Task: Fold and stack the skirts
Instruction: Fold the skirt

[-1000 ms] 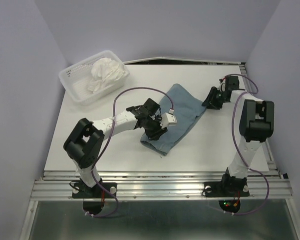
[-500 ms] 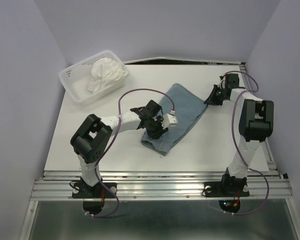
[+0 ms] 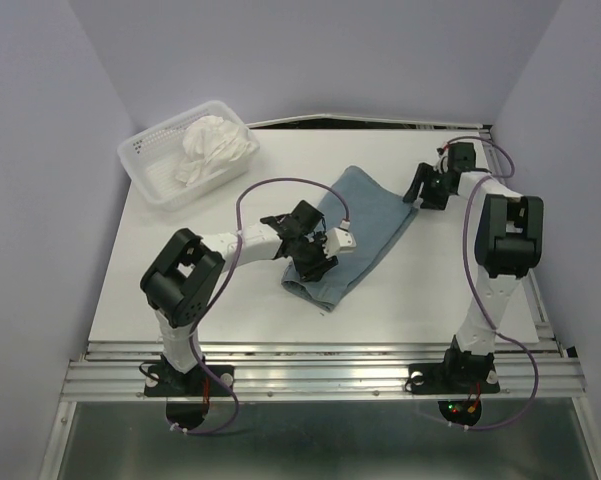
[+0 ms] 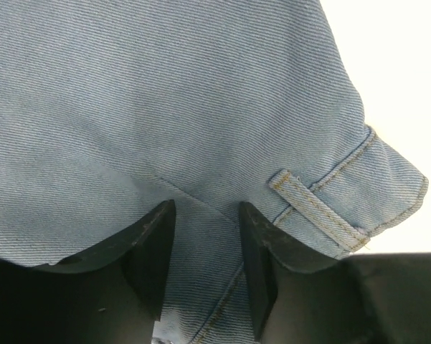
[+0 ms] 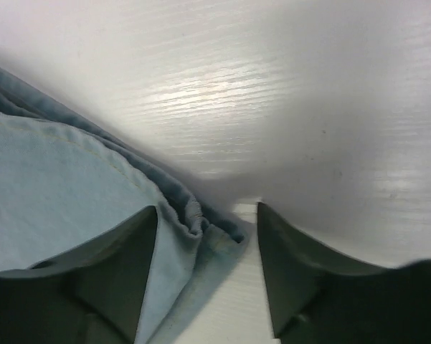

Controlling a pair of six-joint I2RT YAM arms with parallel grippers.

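left gripper (image 4: 206, 213) spread, tips down on blue-grey skirt (image 3: 375, 215), mid table (image 3: 420, 290) | right gripper (image 5: 206, 209) spread astride its far corner (hem bunched between) | white skirt (image 3: 215, 145) heaped in basket (image 3: 150, 165)

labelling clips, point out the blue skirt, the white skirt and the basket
blue skirt (image 3: 375, 210), top view, bare middle of the cloth
white skirt (image 3: 215, 145), top view, middle of the crumpled heap
basket (image 3: 152, 165), top view, bare mesh floor at its left

White arms (image 3: 235, 240), black joints (image 3: 175, 285), purple cables (image 3: 280, 182), seemingly matte fingers (image 4: 147, 247)
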